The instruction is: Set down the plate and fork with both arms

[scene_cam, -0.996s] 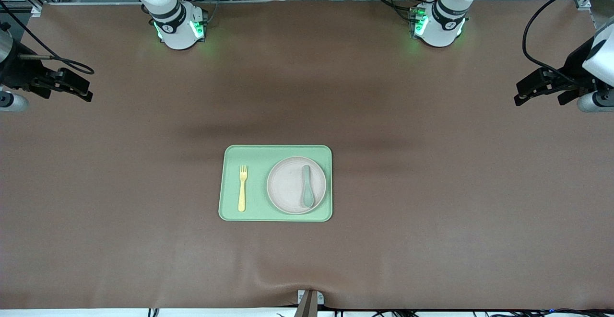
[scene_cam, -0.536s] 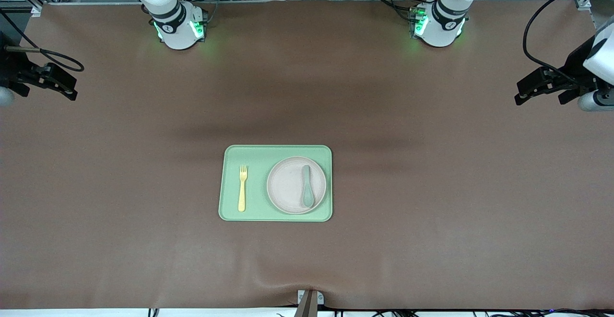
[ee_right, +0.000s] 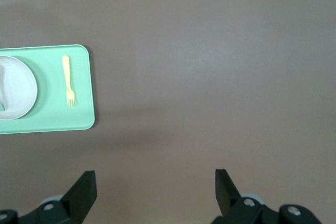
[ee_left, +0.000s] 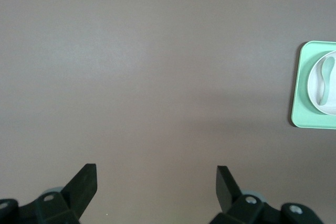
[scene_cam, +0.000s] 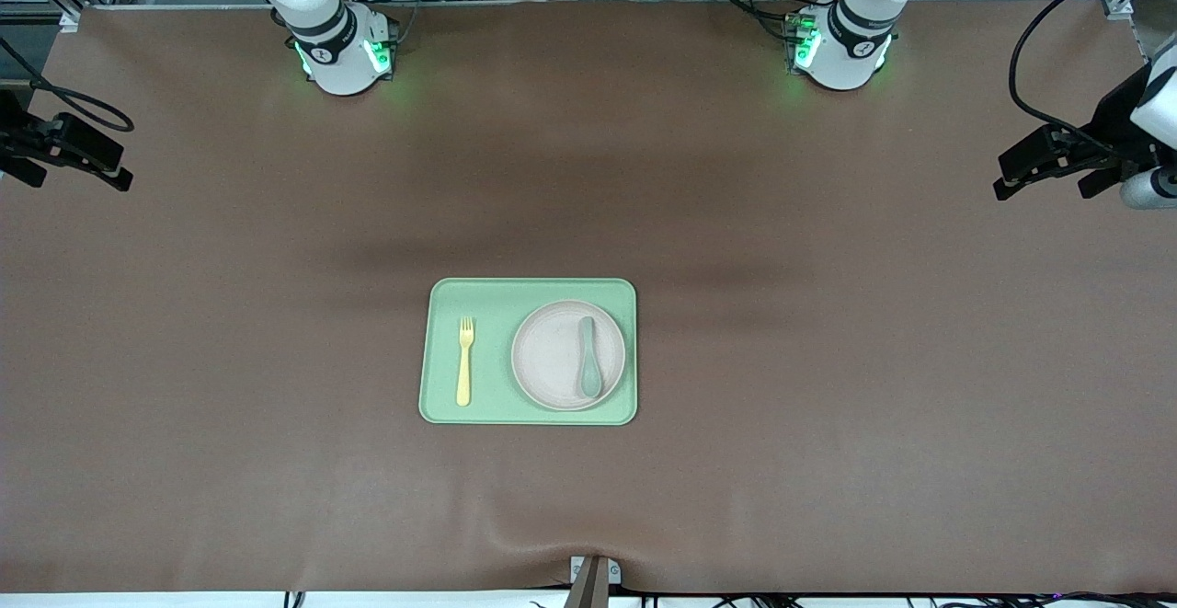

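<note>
- Tray [scene_cam: 527, 291] of light green colour lies flat on the brown table [scene_cam: 828, 406], about midway between the two ends and closer to the front-camera edge than to the edge where the arm bases stand.
- The plate [scene_cam: 552, 355] rests inside the tray, in the half toward the left arm's end, and a grey-green spoon [scene_cam: 588, 358] lies on it.
- The fork [scene_cam: 465, 361] lies on the tray floor in the half toward the right arm's end, beside the plate and not touching it, with its tines pointing toward the bases' edge.
- The left gripper [scene_cam: 1030, 165] hangs over the table edge at the left arm's end, well apart from the tray; its fingers [ee_left: 84, 182] are spread wide and hold nothing.
- The right gripper [scene_cam: 78, 150] hangs over the table edge at the right arm's end, also well apart from the tray; its fingers [ee_right: 84, 187] are spread wide and empty.
</note>
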Robot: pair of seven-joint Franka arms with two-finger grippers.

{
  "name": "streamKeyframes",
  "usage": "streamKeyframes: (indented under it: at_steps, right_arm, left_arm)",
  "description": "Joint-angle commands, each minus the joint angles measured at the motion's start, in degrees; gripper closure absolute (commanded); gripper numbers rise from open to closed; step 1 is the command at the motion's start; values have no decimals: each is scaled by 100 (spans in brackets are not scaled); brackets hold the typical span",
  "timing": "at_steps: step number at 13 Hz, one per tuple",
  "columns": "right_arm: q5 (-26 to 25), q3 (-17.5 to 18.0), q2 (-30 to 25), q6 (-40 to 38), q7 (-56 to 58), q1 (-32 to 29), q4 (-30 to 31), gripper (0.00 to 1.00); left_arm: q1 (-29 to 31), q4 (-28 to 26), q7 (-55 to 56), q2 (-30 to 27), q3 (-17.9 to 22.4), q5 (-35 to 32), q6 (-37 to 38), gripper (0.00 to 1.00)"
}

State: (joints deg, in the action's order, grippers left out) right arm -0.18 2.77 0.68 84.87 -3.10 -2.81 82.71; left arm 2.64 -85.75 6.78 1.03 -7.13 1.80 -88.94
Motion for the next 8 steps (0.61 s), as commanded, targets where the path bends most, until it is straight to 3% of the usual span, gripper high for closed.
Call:
streamKeyframes:
  at_steps: [1, 8]
  right_arm:
    - [18, 22, 99, -119, 117, -27, -326, 0]
    - [105, -119, 81, -216, 108, 0, -282, 0]
  left_arm:
    - [44, 6, 25, -94, -25, -197, 105, 0]
    - [106, 6, 16, -86, -25, -224, 114, 0]
